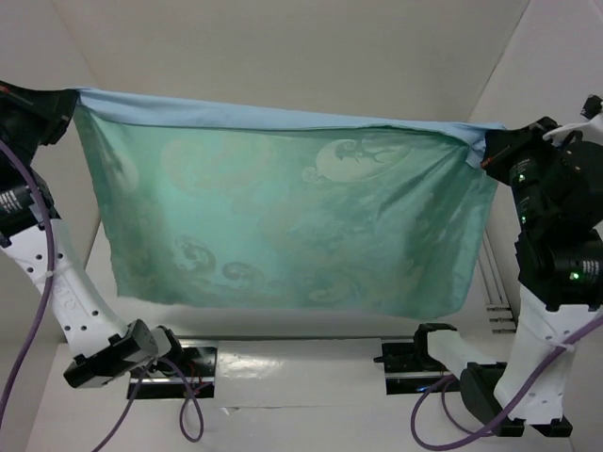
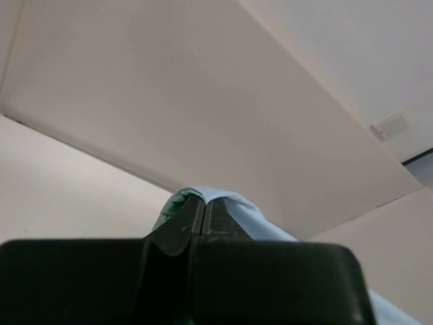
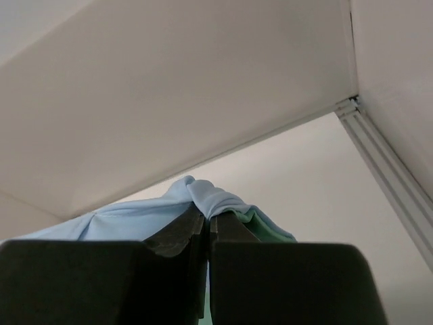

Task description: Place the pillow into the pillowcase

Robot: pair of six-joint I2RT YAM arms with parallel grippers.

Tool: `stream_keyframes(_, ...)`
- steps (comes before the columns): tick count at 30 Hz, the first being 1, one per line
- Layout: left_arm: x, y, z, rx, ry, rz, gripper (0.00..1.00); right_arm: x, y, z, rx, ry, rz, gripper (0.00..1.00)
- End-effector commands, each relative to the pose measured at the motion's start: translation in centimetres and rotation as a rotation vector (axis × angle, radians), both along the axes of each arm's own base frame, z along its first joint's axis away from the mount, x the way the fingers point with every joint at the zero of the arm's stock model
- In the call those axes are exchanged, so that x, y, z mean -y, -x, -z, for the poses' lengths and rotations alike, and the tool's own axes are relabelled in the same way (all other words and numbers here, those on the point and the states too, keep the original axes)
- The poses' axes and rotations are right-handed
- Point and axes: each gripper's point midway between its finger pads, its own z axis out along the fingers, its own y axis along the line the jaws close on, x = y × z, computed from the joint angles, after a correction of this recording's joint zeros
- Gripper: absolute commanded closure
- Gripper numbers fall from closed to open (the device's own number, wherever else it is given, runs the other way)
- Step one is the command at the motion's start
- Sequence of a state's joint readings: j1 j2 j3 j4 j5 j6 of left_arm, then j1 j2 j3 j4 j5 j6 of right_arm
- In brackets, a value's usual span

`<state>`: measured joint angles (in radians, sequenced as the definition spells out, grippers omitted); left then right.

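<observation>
A green patterned pillowcase point(image 1: 283, 226) with a pale blue top band hangs stretched high between my two arms. Through the thin cloth a swirl pattern shows; no pillow is inside. My left gripper point(image 1: 68, 97) is shut on the upper left corner, where blue and green cloth point(image 2: 203, 196) wraps over the closed fingertips point(image 2: 204, 203). My right gripper point(image 1: 488, 149) is shut on the upper right corner, with blue cloth point(image 3: 203, 193) bunched over its closed tips point(image 3: 207, 218). The lower edge hangs free above the table.
The white table point(image 1: 311, 363) lies under the hanging cloth, with the two arm bases point(image 1: 179, 363) at its near edge. A metal rail point(image 1: 497, 292) runs along the right side. White walls enclose the space on the left, right and back.
</observation>
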<state>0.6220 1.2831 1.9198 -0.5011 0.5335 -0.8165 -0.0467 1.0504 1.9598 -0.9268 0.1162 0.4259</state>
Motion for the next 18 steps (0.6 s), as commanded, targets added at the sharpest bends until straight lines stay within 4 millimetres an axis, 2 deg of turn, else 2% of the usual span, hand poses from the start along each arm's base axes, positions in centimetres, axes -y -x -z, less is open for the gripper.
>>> stream_keyframes(1,-6.3,-3.3,6.3,-0.111,0.075,-0.174,1.0,3.5,-5.2,4.7,-0.125,0.059,0.169,1.0)
stream_keyframes(2,-7.1,-4.0,8.4,-0.146,0.097,-0.189,1.0,2.9,-7.0,7.0,-0.181,0.048,0.129,1.0)
stream_keyframes(3,-7.4,-5.0,12.3,-0.215,0.138,-0.178,1.0,2.6,-8.3,8.5,-0.207,0.047,0.111,1.0)
stream_keyframes(4,-7.3,-6.3,14.6,-0.259,0.162,-0.158,1.0,2.0,-10.2,13.3,-0.312,0.017,0.077,1.0)
stream_keyframes(5,-7.5,-7.1,16.6,-0.298,0.162,-0.158,1.0,2.0,-10.7,15.0,-0.34,0.016,0.077,1.0)
stream_keyframes(6,-7.4,-8.0,19.1,-0.353,0.171,-0.148,1.0,1.6,-12.3,16.5,-0.345,0.001,0.068,1.0)
stream_keyframes(7,-7.4,-8.9,20.5,-0.387,0.163,-0.157,1.0,1.2,-13.0,20.4,-0.411,-0.009,0.061,1.0)
stream_keyframes(8,-6.4,-10.9,23.8,-0.463,0.155,-0.106,0.89,0.8,-14.1,22.2,-0.441,-0.02,0.054,1.0)
stream_keyframes(10,-5.0,-13.1,24.8,-0.52,0.136,-0.012,0.59,0.1,-15.5,23.5,-0.445,-0.031,0.048,0.67)
stream_keyframes(11,-4.5,-14.0,25.7,-0.567,0.103,0.03,0.49,-0.1,-15.8,24.3,-0.464,-0.033,0.038,0.49)
stream_keyframes(12,-3.1,-15.0,26.5,-0.654,0.105,0.081,0.39,-0.4,-16.1,24.5,-0.486,-0.038,0.019,0.36)
stream_keyframes(13,-2.7,-15.1,26.4,-0.683,0.08,0.086,0.39,-1.4,-16.2,23.2,-0.464,-0.033,-0.006,0.26)
stream_keyframes(14,-2.2,-14.9,25.8,-0.694,0.03,0.093,0.39,-1.6,-16.2,23.2,-0.463,-0.025,0.0,0.24)
stream_keyframes(15,-0.3,-14.4,24.2,-0.681,-0.022,0.112,0.39,-1.9,-16.0,22.0,-0.432,-0.021,-0.001,0.24)
stream_keyframes(17,1.5,-12.5,23.6,-0.691,-0.086,0.096,0.42,-3.2,-15.0,21.5,-0.432,-0.005,-0.037,0.24)
stream_keyframes(18,4.0,-11.4,23.5,-0.693,-0.11,0.129,0.43,-3.7,-14.3,20.9,-0.422,0.007,-0.063,0.24)
